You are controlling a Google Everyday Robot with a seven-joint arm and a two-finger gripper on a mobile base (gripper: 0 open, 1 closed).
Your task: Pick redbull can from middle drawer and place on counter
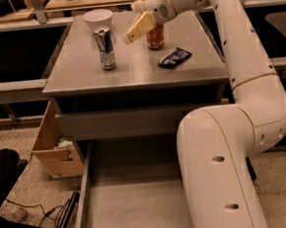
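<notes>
The hand (137, 28) hangs over the grey surface (135, 74), spread open. The redbull can (105, 48) stands upright on the surface, left of and below the hand, apart from it. An orange can (155, 37) behind the hand is half hidden, and the arm covers the open middle drawer's (130, 206) right side.
</notes>
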